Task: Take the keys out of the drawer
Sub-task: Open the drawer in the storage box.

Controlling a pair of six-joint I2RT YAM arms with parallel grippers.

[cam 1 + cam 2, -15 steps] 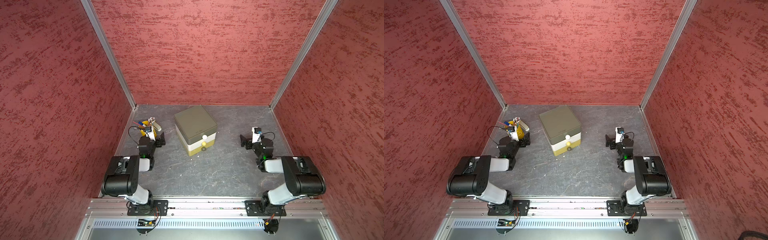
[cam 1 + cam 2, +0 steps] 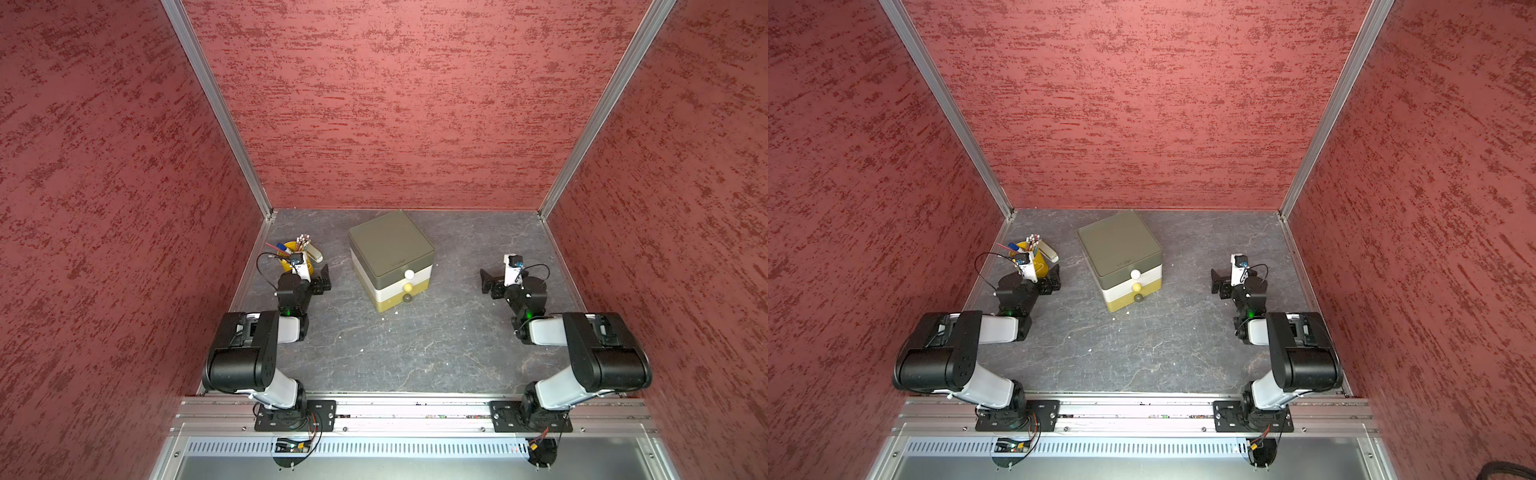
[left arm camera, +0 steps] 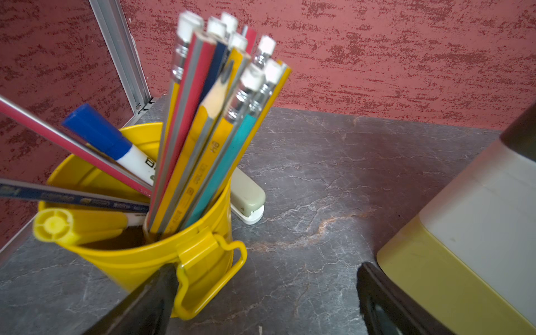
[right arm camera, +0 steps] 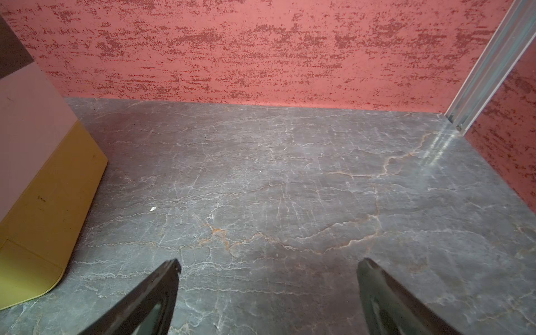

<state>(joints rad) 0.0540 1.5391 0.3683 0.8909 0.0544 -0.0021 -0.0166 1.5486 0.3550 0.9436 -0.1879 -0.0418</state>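
Grey, veined tabletop (image 2: 415,353) lies under both my arms. Toward the back wall stands the drawer unit (image 2: 390,249) (image 2: 1119,245), turned a little askew in both top views. It has three tiers: olive-grey on top, white in the middle, mustard at the bottom. Each front carries a round knob: a white knob (image 2: 409,274), a yellow knob (image 2: 409,286) and a dark knob (image 2: 406,297). All three drawers look pushed in, so the keys are out of sight (which tier holds them I cannot tell).

My left pincer (image 2: 322,279) (image 3: 266,275) is released, jaws spread wide with nothing between them. It sits low over the table between the yellow bucket (image 3: 116,255) and the drawer unit. In my left wrist view one finger (image 3: 153,298) overlaps the bucket's handle, though I cannot tell whether it touches. The other finger (image 3: 383,301) is just beside the unit's mustard base. The bucket is crammed with pencils (image 3: 203,116) and a blue-capped marker (image 3: 98,133). A pale stapler (image 3: 248,200) lies on the table just behind it.

My right pincer (image 2: 487,284) (image 4: 268,266) is released too, jaws wide apart over bare table. It is on the other side of the unit and apart from it, with only the unit's side wall at the edge of my right wrist view.
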